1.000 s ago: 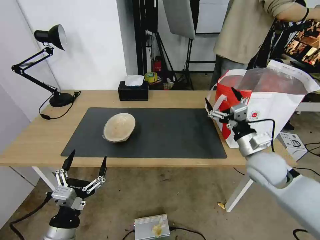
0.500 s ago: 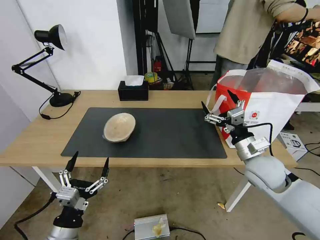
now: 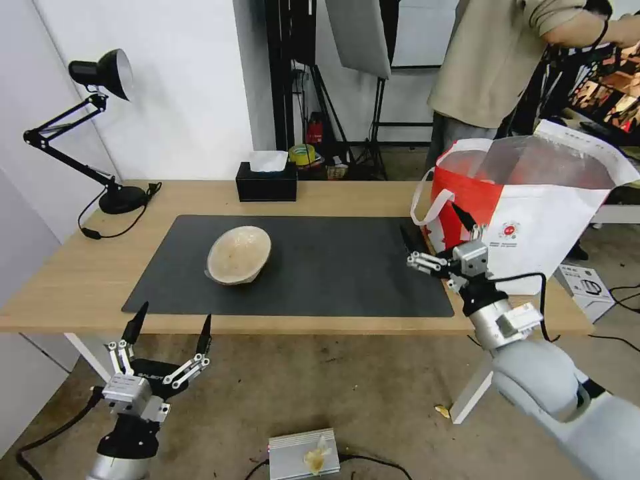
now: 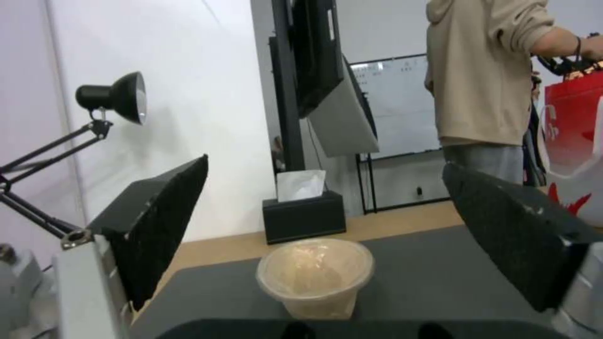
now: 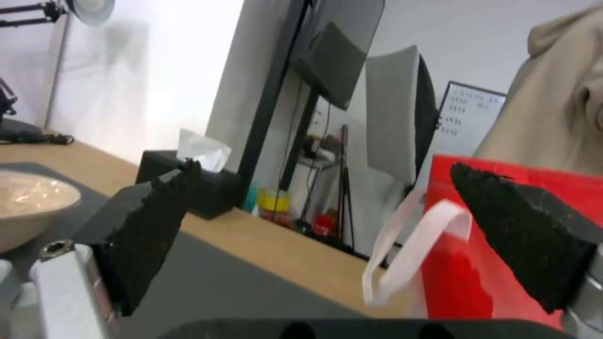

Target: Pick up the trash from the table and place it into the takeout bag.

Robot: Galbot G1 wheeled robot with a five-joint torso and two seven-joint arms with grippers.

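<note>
**Last bowl waiting on the mat**

Beige stained bowl (image 3: 239, 255) resting on the dark mat (image 3: 333, 267), left of centre on the counter (image 3: 67, 280), tilted slightly on its side. Takeout bag (image 3: 533, 200) standing open at the counter's right end, mouth up, probably to take drops from above. Right pincer (image 3: 435, 237) empty, fingers spread, hovering over the mat's right edge just beside the bag's white handle (image 3: 427, 203). Left pincer (image 3: 170, 325) spread wide, empty, low in front of the counter's near edge, facing the bowl, seemingly lined up for a reach. Black tissue box (image 3: 267, 181) at the back edge, not trash.
</note>
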